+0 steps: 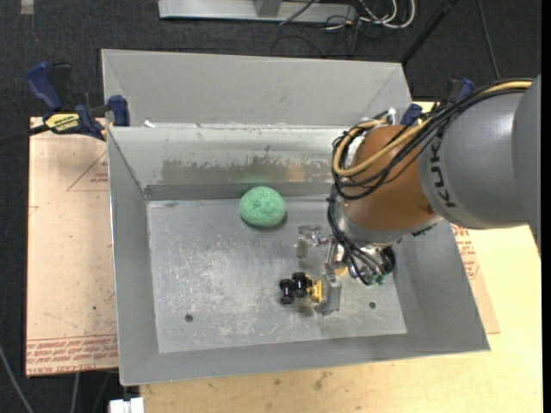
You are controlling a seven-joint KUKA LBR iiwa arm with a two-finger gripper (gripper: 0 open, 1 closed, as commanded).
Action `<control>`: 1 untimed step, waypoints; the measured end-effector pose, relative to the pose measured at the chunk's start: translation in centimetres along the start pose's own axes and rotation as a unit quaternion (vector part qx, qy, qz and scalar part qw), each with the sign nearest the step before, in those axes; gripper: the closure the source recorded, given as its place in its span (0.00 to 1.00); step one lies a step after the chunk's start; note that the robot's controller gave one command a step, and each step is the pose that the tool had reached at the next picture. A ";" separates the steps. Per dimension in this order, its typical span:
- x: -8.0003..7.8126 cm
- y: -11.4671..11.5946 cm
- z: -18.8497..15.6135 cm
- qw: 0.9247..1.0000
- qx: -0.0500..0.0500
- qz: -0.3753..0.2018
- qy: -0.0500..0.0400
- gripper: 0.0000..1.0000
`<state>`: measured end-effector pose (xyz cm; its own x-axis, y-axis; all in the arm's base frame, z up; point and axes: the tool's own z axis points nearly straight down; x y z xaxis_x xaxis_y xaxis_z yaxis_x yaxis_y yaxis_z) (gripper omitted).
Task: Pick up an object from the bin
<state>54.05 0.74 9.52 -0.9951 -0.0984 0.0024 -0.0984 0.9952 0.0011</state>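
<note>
Floor was dark carpet. A flat grey metal stand base lay at top, loose cables just beside.

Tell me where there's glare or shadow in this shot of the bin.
Camera view: the light falls evenly from above. A streaky reflection runs low on the back wall of the bin. The green ball throws only a faint shadow at its base, and the small black thing throws hardly any.
</note>
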 end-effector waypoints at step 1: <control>-0.3 0.5 -2.1 1.000 0.000 -0.002 -0.004 0.00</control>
<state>54.26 1.25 11.60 -0.9948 -0.1022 -0.0046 -0.1022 0.9948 0.0006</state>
